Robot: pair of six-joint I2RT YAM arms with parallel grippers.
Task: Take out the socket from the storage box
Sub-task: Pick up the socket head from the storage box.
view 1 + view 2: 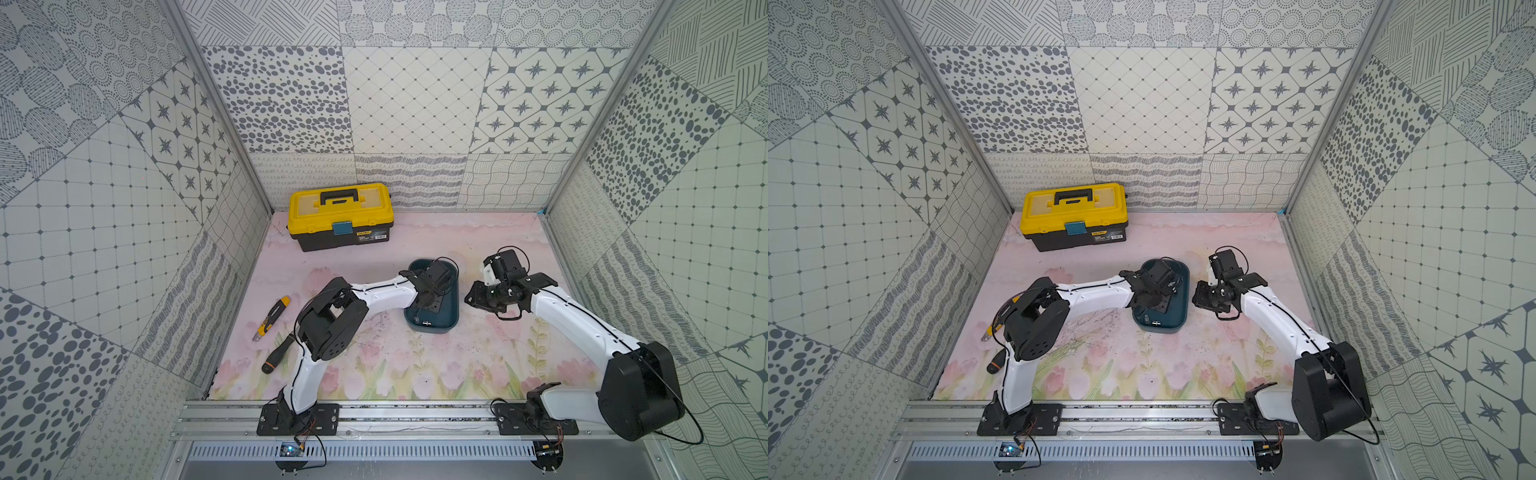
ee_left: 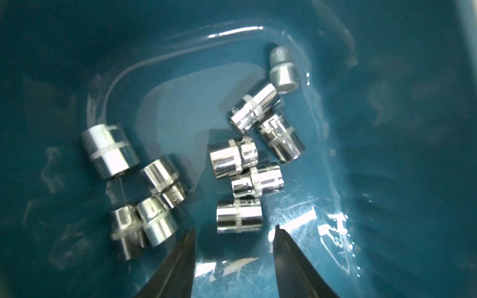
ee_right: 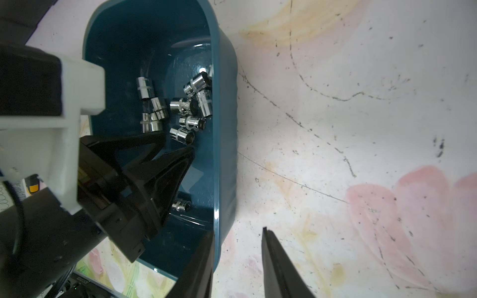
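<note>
Just ahead of the left gripper's (image 2: pixel 235 230) black tapered fingers, which are spread apart and gripping nothing, lies a chrome socket (image 2: pixel 239 216), a short cylinder with a knurled band. Shiny other sockets (image 2: pixel 109 151) scatter around it on the storage box's (image 2: pixel 387 154) smooth, glossy teal floor. At the box's rounded rim the right gripper (image 3: pixel 238 230) hangs parted and empty over the scuffed floral mat (image 3: pixel 361 103).

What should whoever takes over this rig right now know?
Left gripper: open, down inside the box, tips just short of a socket, holding nothing.
Right gripper: open, jaws just outside the box's side wall, not clamped.
Every socket seen lies loose on the box floor; none is out.
Done: the reach into the box.
Left: close on a socket and lift it out.
</note>
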